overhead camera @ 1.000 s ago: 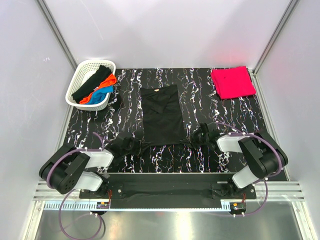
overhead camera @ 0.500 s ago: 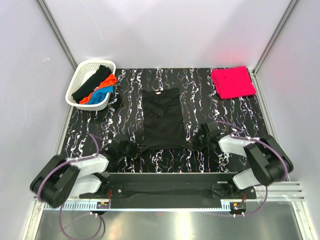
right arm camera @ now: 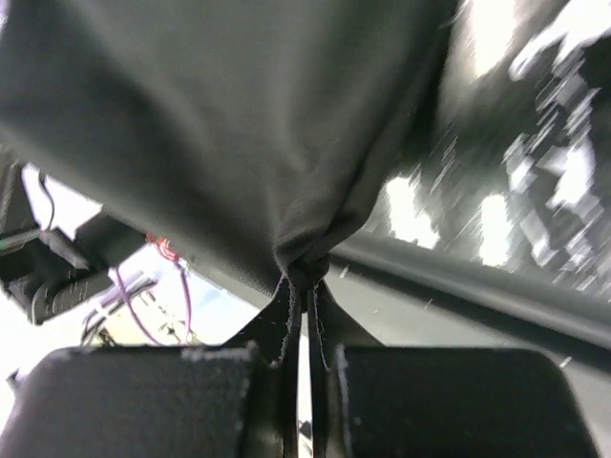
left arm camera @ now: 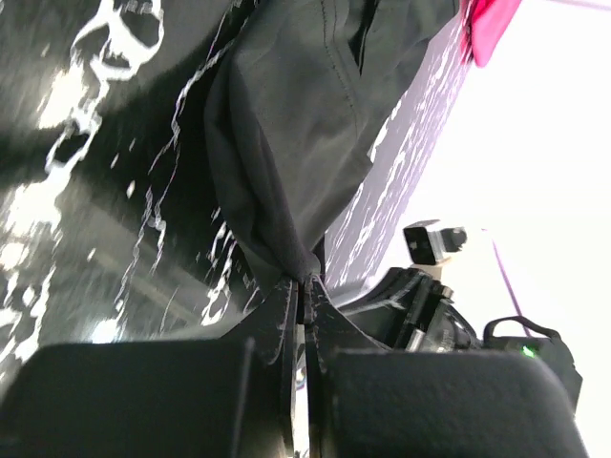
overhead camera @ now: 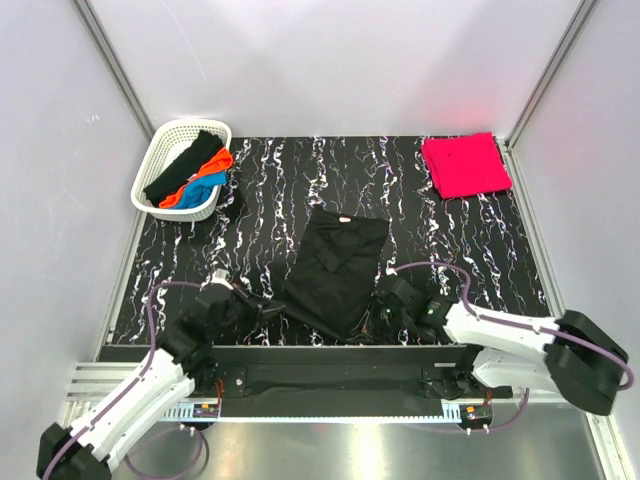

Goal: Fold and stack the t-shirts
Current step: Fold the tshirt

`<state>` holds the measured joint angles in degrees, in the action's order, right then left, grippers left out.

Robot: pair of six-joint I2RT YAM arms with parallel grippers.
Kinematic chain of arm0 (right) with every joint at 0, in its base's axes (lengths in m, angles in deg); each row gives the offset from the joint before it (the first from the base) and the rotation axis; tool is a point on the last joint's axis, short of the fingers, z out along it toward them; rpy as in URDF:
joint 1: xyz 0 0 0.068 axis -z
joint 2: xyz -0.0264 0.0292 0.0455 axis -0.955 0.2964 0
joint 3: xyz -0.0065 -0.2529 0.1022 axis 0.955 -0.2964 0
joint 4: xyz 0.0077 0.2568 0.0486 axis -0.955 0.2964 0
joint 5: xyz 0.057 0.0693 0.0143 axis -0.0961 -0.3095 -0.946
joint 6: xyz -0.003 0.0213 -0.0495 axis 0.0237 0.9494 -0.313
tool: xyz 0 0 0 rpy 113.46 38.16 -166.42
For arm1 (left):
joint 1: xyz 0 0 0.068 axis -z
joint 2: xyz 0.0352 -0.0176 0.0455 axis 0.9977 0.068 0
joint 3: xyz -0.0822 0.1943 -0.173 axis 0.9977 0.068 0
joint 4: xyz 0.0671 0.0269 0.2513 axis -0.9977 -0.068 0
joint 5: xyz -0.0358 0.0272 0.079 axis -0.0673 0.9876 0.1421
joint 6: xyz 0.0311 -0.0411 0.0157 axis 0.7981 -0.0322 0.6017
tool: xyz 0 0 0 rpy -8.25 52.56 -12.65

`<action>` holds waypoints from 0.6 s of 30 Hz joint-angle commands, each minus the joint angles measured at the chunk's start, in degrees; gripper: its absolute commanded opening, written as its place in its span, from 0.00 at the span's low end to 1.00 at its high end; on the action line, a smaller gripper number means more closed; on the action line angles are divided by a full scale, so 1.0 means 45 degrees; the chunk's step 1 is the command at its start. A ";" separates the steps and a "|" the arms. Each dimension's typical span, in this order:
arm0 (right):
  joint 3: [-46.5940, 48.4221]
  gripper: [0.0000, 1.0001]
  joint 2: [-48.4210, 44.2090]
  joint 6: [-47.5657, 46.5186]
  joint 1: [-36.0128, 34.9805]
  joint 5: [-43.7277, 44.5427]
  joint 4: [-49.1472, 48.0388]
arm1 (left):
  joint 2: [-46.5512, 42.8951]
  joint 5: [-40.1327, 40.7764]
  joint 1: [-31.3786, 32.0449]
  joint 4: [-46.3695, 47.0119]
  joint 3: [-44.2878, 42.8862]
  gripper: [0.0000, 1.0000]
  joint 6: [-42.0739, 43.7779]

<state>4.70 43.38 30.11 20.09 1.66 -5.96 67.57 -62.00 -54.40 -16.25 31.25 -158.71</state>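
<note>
You are gripping the black shirt (overhead camera: pixel 335 268) at its near hem with both arms; the left fingers (left arm camera: pixel 284 324) are clenching a bunched corner of cloth, and the right fingers (right arm camera: pixel 286 329) are pinching the other corner just as tightly. The shirt is lying skewed in the middle of the counter (overhead camera: pixel 450 240), collar pointing far and slightly right, well apart from the folded red shirt (overhead camera: pixel 465 165) at the far right and the basket (overhead camera: pixel 183 170) at the far left.

To do this step well, I judge you should be moving both corners together and at the same height, so the hem is running taut between them and not sagging; be squaring the shirt to the counter edge before carrying the hem toward the collar, since a crooked start is likely giving a crooked fold; be watching that neither pinch is slipping off its small tuck.

Both arms are reaching low over the near edge; the left is stretching in from the near left; the right is lying almost flat, angling leftward toward the hem.
</note>
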 commanded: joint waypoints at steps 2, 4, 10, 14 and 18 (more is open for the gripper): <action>-0.0046 0.00 -0.1397 0.1908 -0.1303 0.1578 0.1088 | -0.2145 -0.0734 0.0064 -0.3238 -0.0355 0.00 0.0327; 0.0051 0.00 -0.1749 0.2203 -0.1693 0.1696 0.1283 | -0.2693 -0.1262 0.0064 -0.3885 -0.0433 0.00 0.0327; 0.0851 0.00 -0.1381 0.3023 -0.3060 0.2145 0.1479 | -0.4335 -0.1224 0.0064 -0.6815 -0.1778 0.00 0.0912; 0.1436 0.00 -0.0931 0.3414 -0.4231 0.2632 0.1421 | -0.4843 -0.1127 0.0045 -0.8063 -0.2481 0.00 0.1127; 0.1458 0.00 -0.0911 0.3669 -0.4468 0.2653 0.1421 | -0.5195 -0.1049 0.0064 -0.8906 -0.3049 0.00 0.1264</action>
<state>9.31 39.38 44.12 1.01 10.51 0.01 45.56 -65.89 -54.27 -51.90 20.82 -154.67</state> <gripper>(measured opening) 0.019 0.022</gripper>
